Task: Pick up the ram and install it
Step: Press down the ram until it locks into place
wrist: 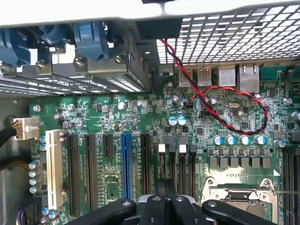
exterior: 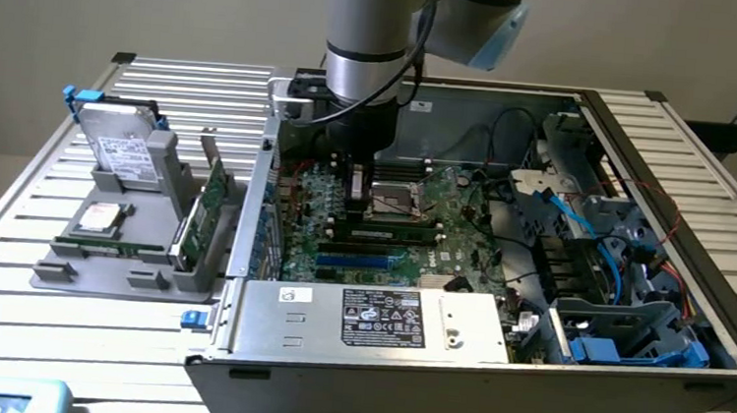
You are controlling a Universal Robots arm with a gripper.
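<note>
**Legible markings in the scene**

No text can be read with certainty. A black label on the power supply housing carries white print and rows of small certification marks, all too small to read. A smaller white sticker beside it bears an illegible mark. Printing on the motherboard in the wrist view cannot be made out.

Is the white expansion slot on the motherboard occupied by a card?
No, the white slot stands bare in the wrist view, with no card seated in it.
</note>
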